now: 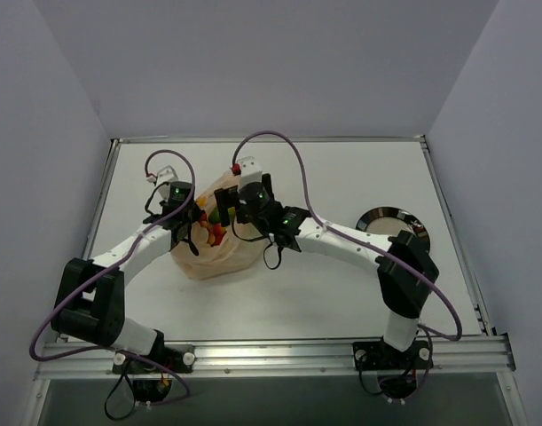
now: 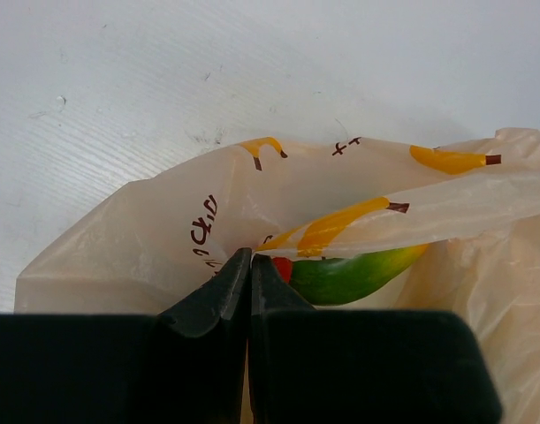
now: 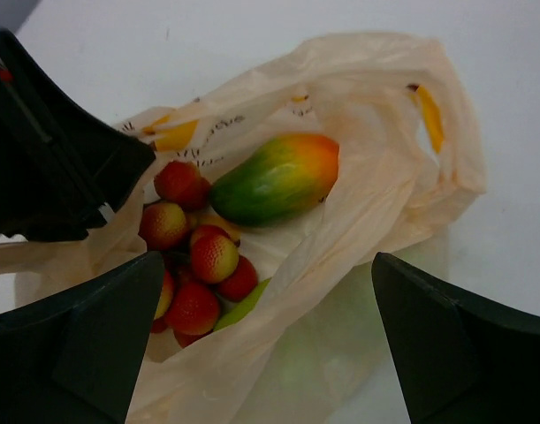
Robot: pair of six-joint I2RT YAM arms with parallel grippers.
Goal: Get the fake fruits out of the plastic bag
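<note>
Bag (image 1: pixel 219 256): lies crumpled on the left half of the white table (image 1: pixel 341 177); thin, peach-coloured, see-through, printed with yellow-orange marks; gapes open toward the right wrist camera, with one loop handle (image 3: pixel 429 119) flopped at the upper right of that view.

Left gripper (image 2: pixel 249 258): clamped tight on the near rim of the bag, pinching the film with no gap between the fingertips; sits at the left edge of the bag in the top view; shows as a black block at the upper left of the right wrist view.

Right gripper (image 3: pixel 268 274): spread wide, holding nothing; hangs over the open mouth of the bag, with one black finger (image 3: pixel 84 336) at each lower corner of its own view; cannot tell whether it touches the film.

Mango (image 3: pixel 274 177): largest of the fruits, green running into yellow and orange-red; lies inside the bag at the centre of the right wrist view, tilted up to the right; peeks out under the pinched rim in the left wrist view, just right of the fingertips.

Small fruits (image 3: pixel 194 256): round red-and-yellow pieces in a cluster inside the bag, lower left of the mango, touching one another; partly hidden, number unclear.

Green piece (image 3: pixel 245 305): pale green, at the lower edge of the cluster, mostly under the film; kind unclear.

Plate (image 1: pixel 383 220): dark, round, shiny; on the table at the right of the top view, well apart from the bag.
</note>
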